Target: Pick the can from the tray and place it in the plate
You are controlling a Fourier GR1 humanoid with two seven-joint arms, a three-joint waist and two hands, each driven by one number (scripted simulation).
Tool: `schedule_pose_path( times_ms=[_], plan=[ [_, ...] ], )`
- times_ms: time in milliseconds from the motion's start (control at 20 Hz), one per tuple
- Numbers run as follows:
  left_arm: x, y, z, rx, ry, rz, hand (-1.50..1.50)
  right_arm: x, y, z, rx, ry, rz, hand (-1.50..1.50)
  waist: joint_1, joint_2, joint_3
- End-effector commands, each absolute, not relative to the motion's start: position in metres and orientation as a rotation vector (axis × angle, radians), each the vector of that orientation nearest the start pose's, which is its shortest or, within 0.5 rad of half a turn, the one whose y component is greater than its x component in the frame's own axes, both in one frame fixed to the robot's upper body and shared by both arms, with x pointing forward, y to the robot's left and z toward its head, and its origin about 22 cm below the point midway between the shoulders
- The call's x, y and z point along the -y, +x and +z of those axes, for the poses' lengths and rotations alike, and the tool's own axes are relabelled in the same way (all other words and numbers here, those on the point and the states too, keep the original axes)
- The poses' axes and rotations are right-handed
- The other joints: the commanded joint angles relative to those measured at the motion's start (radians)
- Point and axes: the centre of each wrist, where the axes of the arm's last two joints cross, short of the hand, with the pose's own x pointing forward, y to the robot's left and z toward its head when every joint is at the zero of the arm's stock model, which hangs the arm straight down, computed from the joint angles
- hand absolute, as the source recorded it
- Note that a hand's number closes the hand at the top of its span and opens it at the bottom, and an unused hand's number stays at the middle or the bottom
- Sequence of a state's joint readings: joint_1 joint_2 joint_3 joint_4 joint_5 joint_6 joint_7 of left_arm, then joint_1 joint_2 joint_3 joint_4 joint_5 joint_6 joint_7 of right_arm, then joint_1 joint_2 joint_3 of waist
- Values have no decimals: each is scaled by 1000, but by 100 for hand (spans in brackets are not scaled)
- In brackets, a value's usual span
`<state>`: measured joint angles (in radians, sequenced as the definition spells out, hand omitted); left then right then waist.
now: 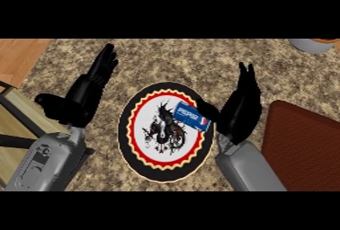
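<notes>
Grey forearms framing the plate: right hand, fingers straight and clear, is leaving the can lying there; withdraw without nudging it. Left hand is resting open.

We see a speckled stone-look counter, matt and grainy. Wood-grain floor at the upper left. The plate looks smooth, with a printed pattern. The can has a printed blue label. The tray is dark red-brown and matt. Both hands, left and right, look black matt plastic; the forearms are smooth grey.
</notes>
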<state>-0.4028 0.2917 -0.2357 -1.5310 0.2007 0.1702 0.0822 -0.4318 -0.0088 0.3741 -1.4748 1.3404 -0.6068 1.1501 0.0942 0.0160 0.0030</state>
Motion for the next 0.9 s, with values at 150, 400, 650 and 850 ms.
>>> schedule_pose_path(
  times_ms=[150,400,650,850],
  plan=[
    [-235,314,99,1750,71,-283,0,96,308,99,1401,-1067,-426,-150,-9,-13,-1],
    [-242,315,100,1747,113,-230,0,104,278,74,1416,-1038,-495,-150,-64,-22,-1],
    [-253,304,93,1726,146,-224,0,109,239,69,1431,-1022,-528,-150,-93,-35,-3],
    [-263,303,104,1738,154,-207,0,107,201,52,1448,-1030,-509,-150,-106,-33,-3]
  ],
)
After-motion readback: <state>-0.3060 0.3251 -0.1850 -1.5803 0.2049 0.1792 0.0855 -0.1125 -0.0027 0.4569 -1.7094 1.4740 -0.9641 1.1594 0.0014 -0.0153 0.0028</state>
